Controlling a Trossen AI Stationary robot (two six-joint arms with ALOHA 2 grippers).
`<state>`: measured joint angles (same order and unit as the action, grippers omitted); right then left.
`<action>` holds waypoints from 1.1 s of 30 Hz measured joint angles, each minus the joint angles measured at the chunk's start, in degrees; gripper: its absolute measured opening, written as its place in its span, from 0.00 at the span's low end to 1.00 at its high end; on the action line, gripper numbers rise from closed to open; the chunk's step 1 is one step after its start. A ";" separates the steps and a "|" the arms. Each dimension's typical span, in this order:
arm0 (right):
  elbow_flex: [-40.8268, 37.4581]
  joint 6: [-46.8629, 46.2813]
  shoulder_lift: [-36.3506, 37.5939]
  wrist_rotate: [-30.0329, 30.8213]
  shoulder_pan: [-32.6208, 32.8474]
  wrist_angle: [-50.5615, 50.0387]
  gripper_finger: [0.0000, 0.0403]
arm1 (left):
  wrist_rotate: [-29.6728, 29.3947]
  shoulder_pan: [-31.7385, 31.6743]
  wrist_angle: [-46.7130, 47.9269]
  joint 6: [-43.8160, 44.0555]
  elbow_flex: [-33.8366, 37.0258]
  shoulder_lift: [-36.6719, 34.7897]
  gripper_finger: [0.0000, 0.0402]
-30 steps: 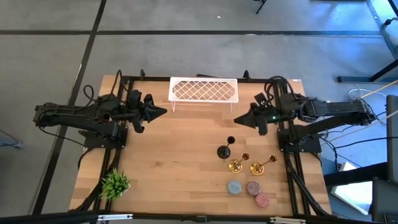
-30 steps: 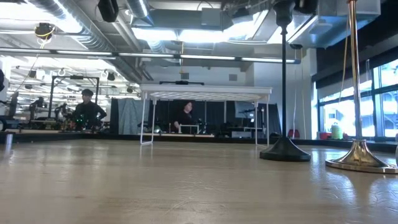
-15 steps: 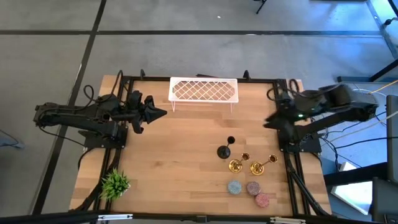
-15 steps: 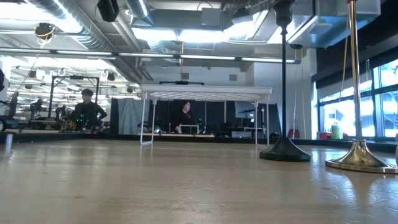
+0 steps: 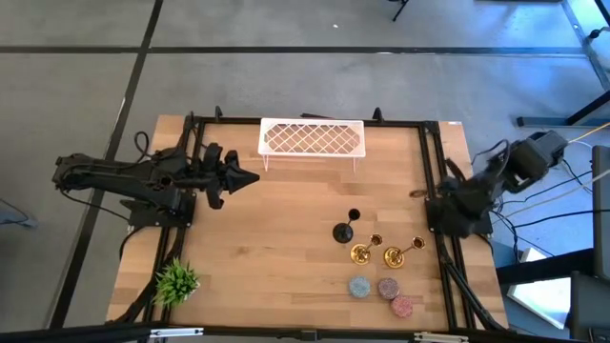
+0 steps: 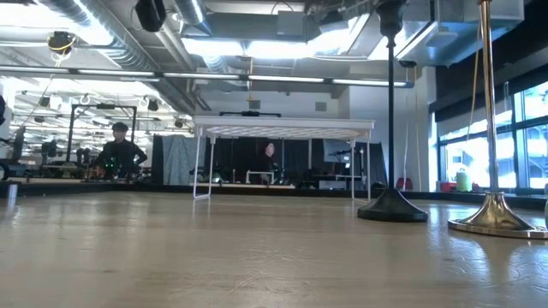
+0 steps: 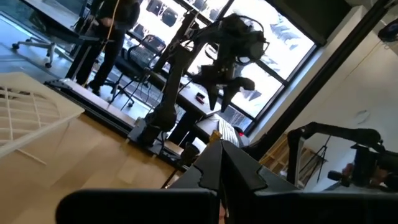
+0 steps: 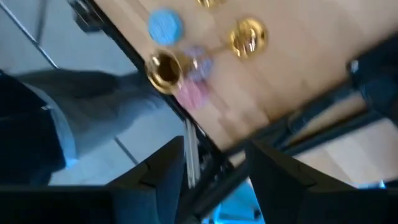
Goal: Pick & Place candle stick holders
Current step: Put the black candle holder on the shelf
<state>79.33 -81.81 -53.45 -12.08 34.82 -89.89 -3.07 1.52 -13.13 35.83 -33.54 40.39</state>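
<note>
Nothing moved yet: all three candle holders sit untouched at about 4 o'clock on the desk [image 5: 286, 248], the black one [image 5: 343, 232] and two gold ones [image 5: 360, 253] [image 5: 393, 256] just beside it, near three small round pads [image 5: 379, 288]. Left pincer [image 5: 250, 177] hangs at 9 o'clock, fingers together, empty. Right pincer [image 8: 214, 165] is off the 3 o'clock edge, fingers apart, empty; every pick and place remains.

the table [image 5: 286, 238] under me is pale wood, smooth with a soft sheen. two holders [image 5: 361, 253] [image 5: 393, 256] are shiny gold metal, the third [image 5: 343, 232] matt black. the rack [image 5: 314, 139] looks like white coated wire. my fingers [image 8: 273, 177] are matt black.
</note>
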 joint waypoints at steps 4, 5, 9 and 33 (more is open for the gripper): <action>-2.42 -4.50 -0.23 0.23 5.86 -0.17 0.43 | 0.04 0.00 0.10 0.54 0.00 1.34 0.01; -3.12 -5.59 -0.46 0.60 7.43 0.10 0.43 | 0.11 0.00 0.14 0.84 0.00 1.58 0.01; -6.68 -10.78 -1.12 3.42 14.01 4.52 0.43 | 1.14 0.00 0.13 1.54 0.00 2.09 0.01; -11.34 -45.77 -35.16 28.54 33.75 20.43 0.43 | -0.02 -3.54 -0.34 0.50 0.00 1.83 0.01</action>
<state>67.99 -127.58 -88.61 16.46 68.57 -69.46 -3.09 -2.02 -13.47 36.33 -33.54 42.22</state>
